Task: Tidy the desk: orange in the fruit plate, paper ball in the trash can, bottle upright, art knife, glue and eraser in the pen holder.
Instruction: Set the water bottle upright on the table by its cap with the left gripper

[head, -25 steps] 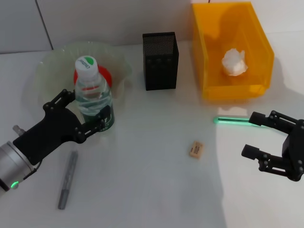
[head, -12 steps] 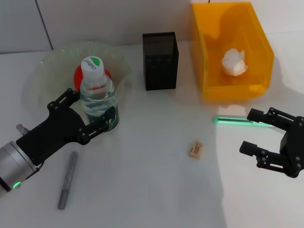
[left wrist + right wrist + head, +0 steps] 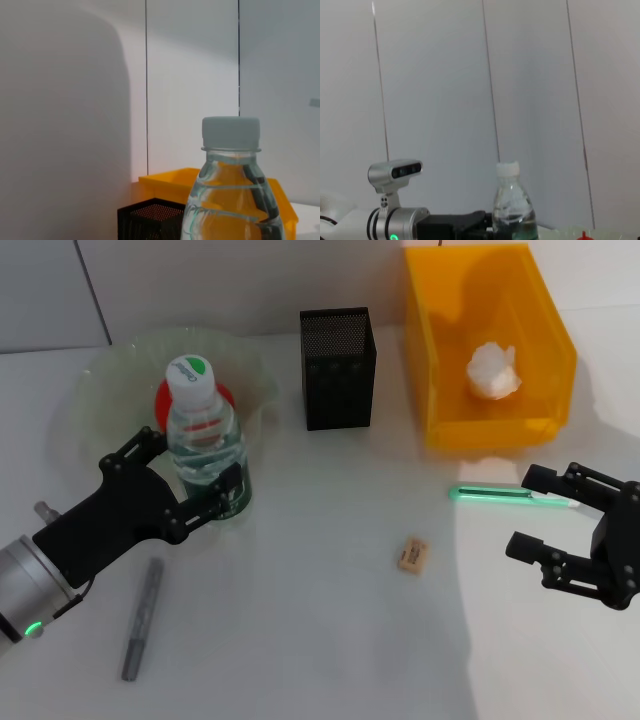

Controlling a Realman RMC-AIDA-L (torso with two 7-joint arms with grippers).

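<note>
The clear bottle with a white cap is held upright off the table in front of the fruit plate. My left gripper is shut on the bottle's lower body. The orange lies in the plate, mostly hidden behind the bottle. In the yellow-orange trash can rests the paper ball. The black mesh pen holder stands between plate and can. The tan eraser lies mid-table. My right gripper hovers open and empty at the right. The left wrist view shows the bottle up close.
A thin green stick lies just beyond the right gripper. A slim grey stick lies near the left arm. Which of these is the art knife or the glue I cannot tell. A white wall backs the table.
The left gripper shifted the bottle slightly right and forward and set it straighter. The right gripper drifted a little but stayed open.
</note>
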